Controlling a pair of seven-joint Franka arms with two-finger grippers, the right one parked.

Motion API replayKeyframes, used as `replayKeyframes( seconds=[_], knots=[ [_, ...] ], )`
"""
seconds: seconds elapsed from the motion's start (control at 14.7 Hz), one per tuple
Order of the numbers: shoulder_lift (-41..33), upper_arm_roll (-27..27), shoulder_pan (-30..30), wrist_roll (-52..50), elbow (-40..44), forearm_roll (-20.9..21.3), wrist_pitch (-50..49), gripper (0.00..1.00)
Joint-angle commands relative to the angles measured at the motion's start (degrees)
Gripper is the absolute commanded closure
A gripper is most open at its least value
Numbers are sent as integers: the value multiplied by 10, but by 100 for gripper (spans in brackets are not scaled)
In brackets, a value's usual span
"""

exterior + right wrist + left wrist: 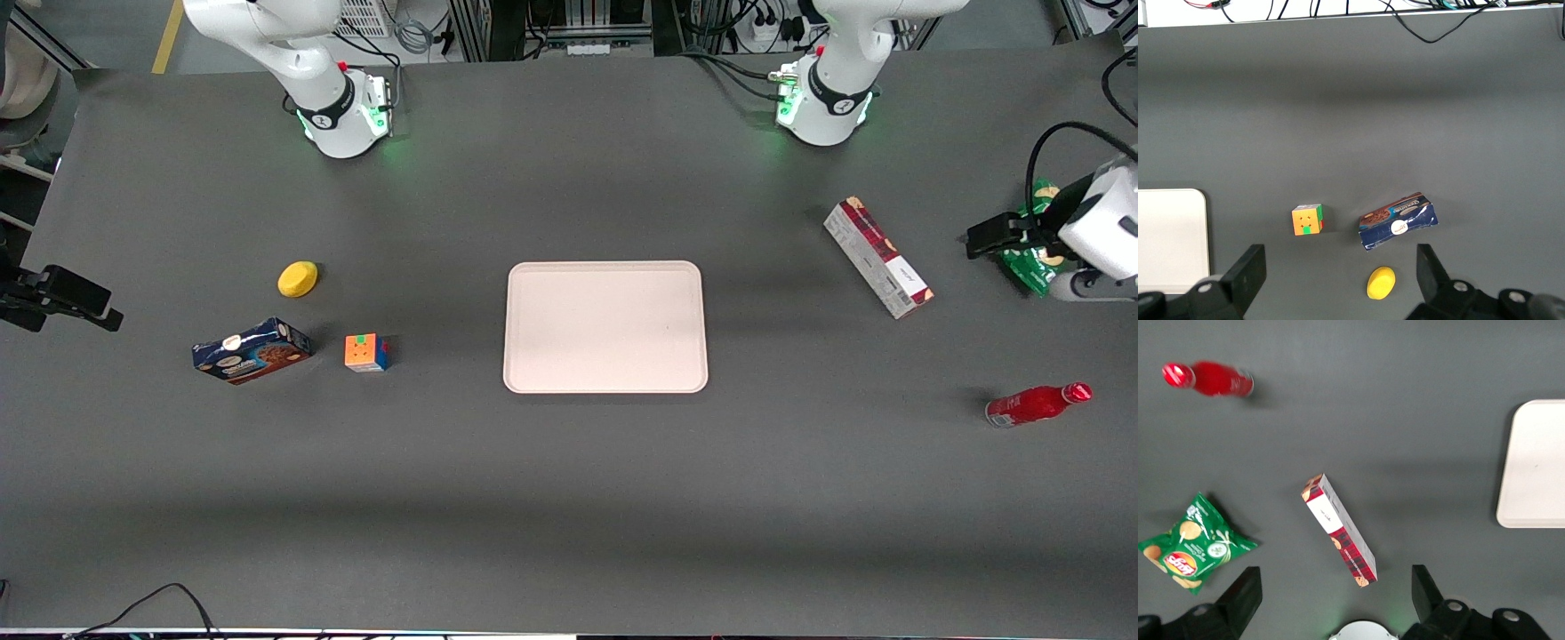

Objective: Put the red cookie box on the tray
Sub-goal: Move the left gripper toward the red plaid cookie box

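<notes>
The red cookie box (878, 258) lies on its side on the dark table, between the tray and the working arm's end of the table, at an angle to the tray's edges. Its plaid face and white label show in the left wrist view (1338, 528). The pale pink tray (606, 268) sits flat at the middle of the table with nothing on it; one edge of the tray (1531, 463) shows in the wrist view. My left gripper (985, 238) hangs above the table at the working arm's end, apart from the box. Its fingers (1243, 592) stand wide open with nothing between them.
A green chips bag (1029, 267) lies under the gripper. A red bottle (1036, 404) lies nearer the front camera than the box. Toward the parked arm's end are a blue cookie box (252, 350), a colour cube (366, 353) and a yellow object (298, 278).
</notes>
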Motion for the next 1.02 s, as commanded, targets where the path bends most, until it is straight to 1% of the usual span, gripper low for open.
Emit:
replayKeyframes(
  seconds=[0.0, 0.14, 0.27, 0.34, 0.61, 0.95],
  knots=[
    [-31, 1, 26, -4, -107, 7, 68, 0],
    [-71, 1, 40, -32, -199, 7, 138, 0],
    [-97, 1, 40, -96, -269, 7, 182, 0],
    [-103, 1, 41, -114, -291, 6, 194, 0],
    [-116, 1, 49, -132, -365, 0, 240, 0],
    [-135, 1, 54, -140, -476, 0, 347, 0]
  ],
)
